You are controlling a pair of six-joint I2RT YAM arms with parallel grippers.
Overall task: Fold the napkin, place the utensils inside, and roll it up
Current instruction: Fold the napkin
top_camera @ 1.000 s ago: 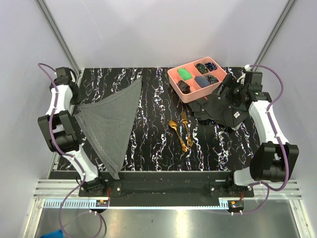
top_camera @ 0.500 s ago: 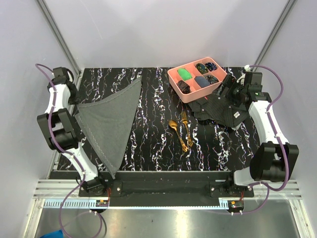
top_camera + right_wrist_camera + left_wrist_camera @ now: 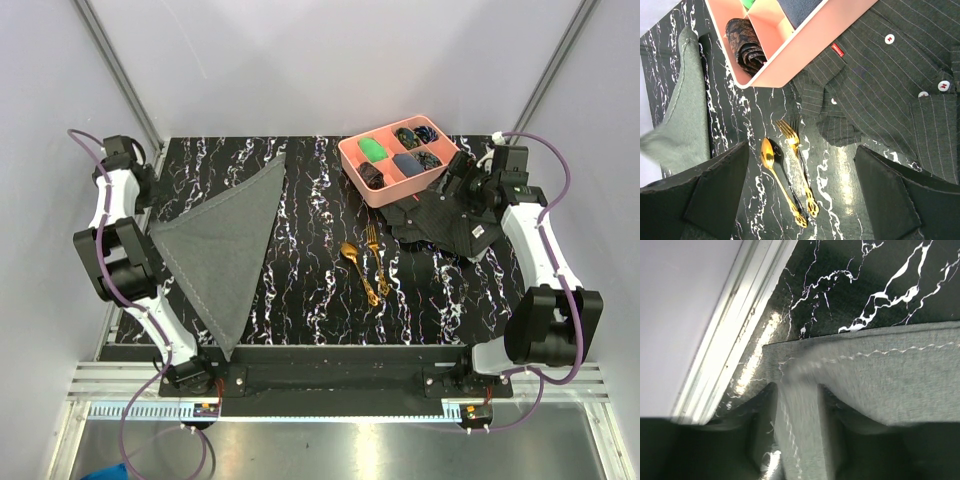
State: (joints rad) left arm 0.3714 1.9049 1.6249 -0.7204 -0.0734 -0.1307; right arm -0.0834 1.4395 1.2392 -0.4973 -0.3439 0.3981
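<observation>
**Top external view.** I am seeing the napkin (image 3: 222,245) lying flat as a triangle on the left part of the table (image 3: 310,200), with one corner reaching the left edge beside the left arm. The spoon (image 3: 358,268) and fork (image 3: 376,258) are lying side by side near the middle, well apart from the napkin. The right arm is hovering over a dark striped shirt (image 3: 450,222) beside the pink tray (image 3: 418,182).

**Left wrist view.** The left gripper (image 3: 796,389) is standing at the napkin's corner with its fingers opening above the cloth. They are no longer pinching it.

**Right wrist view.** The right gripper (image 3: 801,150) is standing wide apart and is holding nothing. The utensils are lying on the table below it.

**Handling.** I am treating the napkin as light, limp and likely to drape, so I am judging the stitched corners to be the best hold. The utensils look hard, slim and slick, and they are lying flat, so I am planning a firm pinch across mid-handle.
</observation>
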